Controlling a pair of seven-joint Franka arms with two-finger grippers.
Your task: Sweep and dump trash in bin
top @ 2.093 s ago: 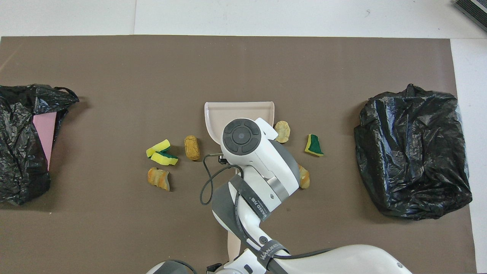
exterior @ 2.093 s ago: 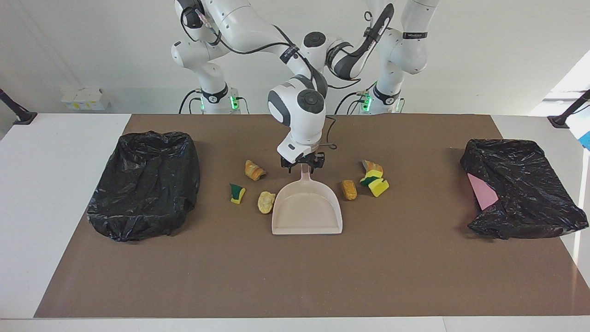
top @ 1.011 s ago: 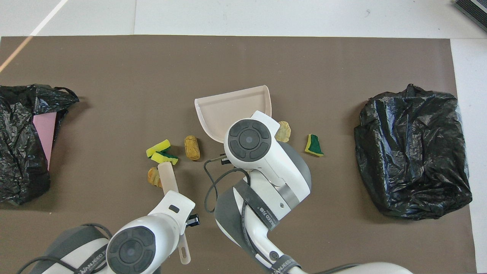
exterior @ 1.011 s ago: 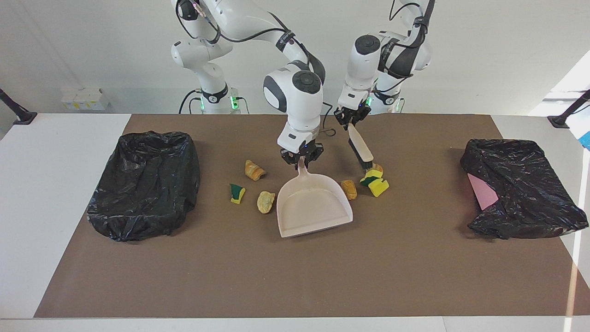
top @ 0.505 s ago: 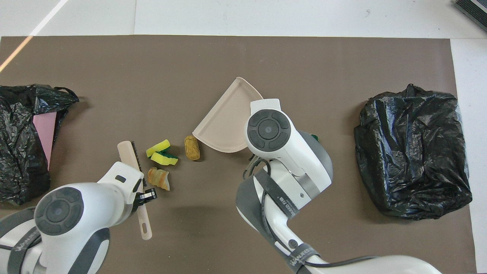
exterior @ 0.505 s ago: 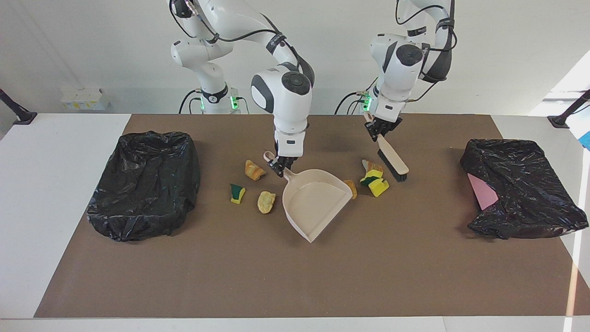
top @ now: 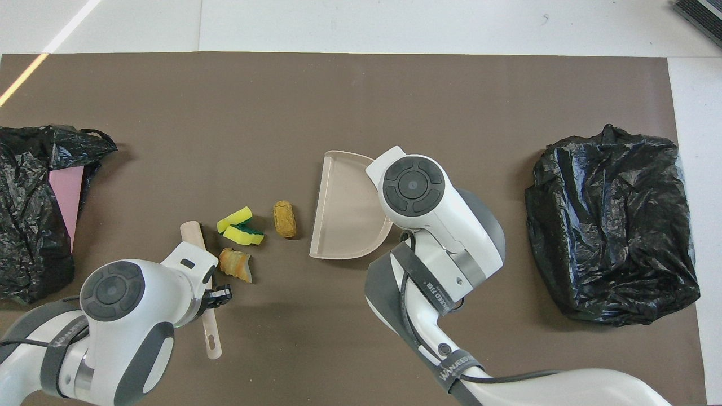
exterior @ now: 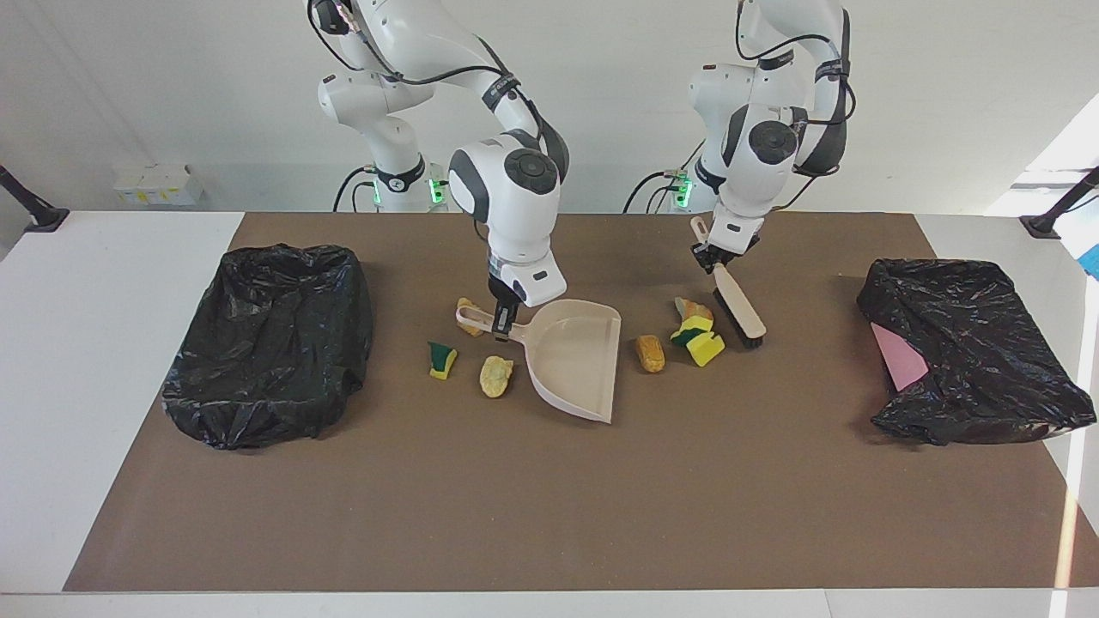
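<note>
My right gripper (exterior: 505,319) is shut on the handle of the beige dustpan (exterior: 577,360) (top: 345,210). The pan lies on the mat with its mouth toward the left arm's end. My left gripper (exterior: 718,261) (top: 216,293) is shut on the handle of a brush (exterior: 740,316) (top: 193,232), whose bristles touch down beside the trash. A bread chunk (exterior: 650,353) (top: 284,219), sponge pieces (exterior: 701,340) (top: 239,225) and an orange scrap (top: 236,265) lie between brush and pan mouth. More trash lies by the pan's back: a sponge piece (exterior: 442,360) and two bread chunks (exterior: 496,376).
A bin lined with a black bag (exterior: 270,343) (top: 612,225) stands at the right arm's end of the brown mat. A second black-bagged bin (exterior: 970,352) (top: 34,214), showing a pink side, stands at the left arm's end.
The right gripper has swung the dustpan round so its mouth faces the left arm's end. The left arm came in with the brush and set it down beside the sponge pieces.
</note>
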